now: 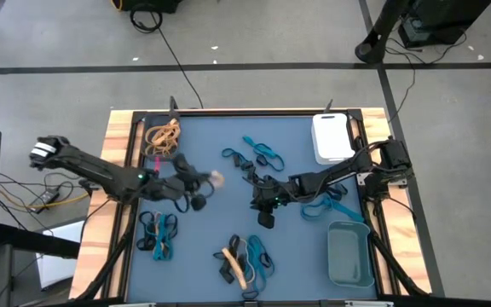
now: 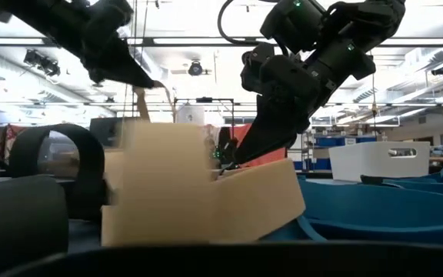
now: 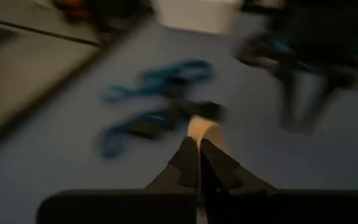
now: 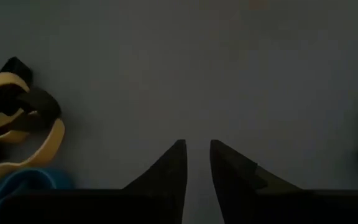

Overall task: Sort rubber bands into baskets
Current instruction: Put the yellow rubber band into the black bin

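Left gripper [image 3: 197, 163] pinching a tan rubber band [image 3: 201, 127]; right gripper [image 4: 197, 155] slightly apart

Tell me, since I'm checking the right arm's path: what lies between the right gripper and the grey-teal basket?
In the high view, a loose tangle of blue rubber bands lies on the mat between the right gripper and the grey-teal basket.

A blue-topped counter [image 1: 220, 200] framed in pale wood is seen from above. Rubber bands [image 1: 258, 156] are scattered across it in clusters, with a white basket [image 1: 331, 136] and grey-teal basket [image 1: 349, 254] set along one side.
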